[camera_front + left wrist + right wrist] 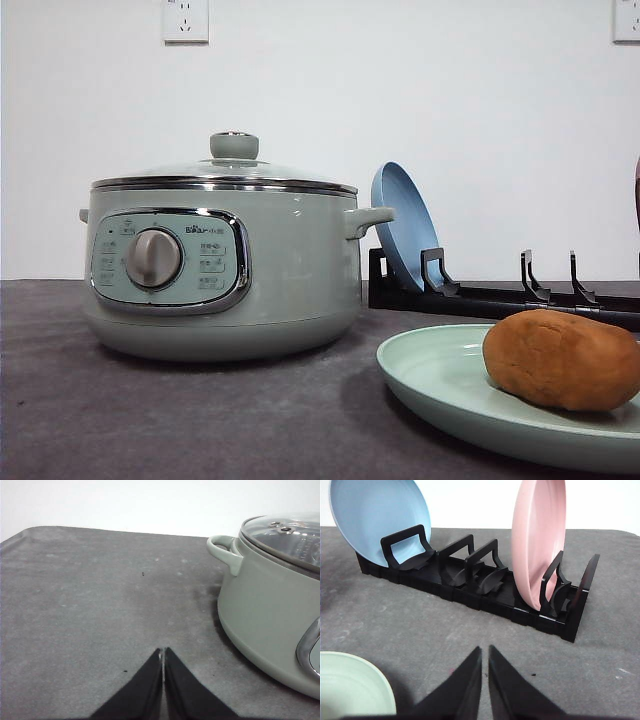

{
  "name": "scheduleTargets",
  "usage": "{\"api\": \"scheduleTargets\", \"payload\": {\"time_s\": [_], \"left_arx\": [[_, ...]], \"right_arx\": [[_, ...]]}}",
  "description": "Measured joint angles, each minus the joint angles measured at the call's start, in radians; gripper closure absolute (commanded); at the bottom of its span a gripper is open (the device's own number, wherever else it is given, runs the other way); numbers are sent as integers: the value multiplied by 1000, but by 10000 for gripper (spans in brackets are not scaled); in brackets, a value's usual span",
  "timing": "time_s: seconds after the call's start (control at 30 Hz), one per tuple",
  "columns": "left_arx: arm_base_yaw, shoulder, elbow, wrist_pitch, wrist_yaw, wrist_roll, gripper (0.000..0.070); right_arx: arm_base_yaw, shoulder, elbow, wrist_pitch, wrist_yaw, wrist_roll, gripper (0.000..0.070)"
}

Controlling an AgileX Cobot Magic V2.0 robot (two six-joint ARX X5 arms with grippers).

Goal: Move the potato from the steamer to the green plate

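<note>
Your potato [562, 359] lies on the green plate [440, 380] at the front right of the grey counter [180, 420]. The steamer [225, 270] stands to its left, glass lid on. Behind, a black rack [485, 587] holds a blue plate [377, 517] and a pink plate [537, 540] upright. Your left gripper [163, 656] and right gripper [485, 652] hover over the counter, jaws together, holding nothing.

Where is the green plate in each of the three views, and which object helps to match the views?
Front view: green plate at lower right, holding the potato.
Left wrist view: not in this picture.
Right wrist view: its rim in the lower left corner.
Shared landmark: the blue plate in the black rack.
</note>
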Motion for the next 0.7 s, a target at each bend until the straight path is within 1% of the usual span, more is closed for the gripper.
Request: {"api": "scheduleTargets", "payload": {"time_s": [0.7], "left_arx": [[0,0,0,0,0,0,700]], "right_arx": [[0,0,0,0,0,0,687]]}}
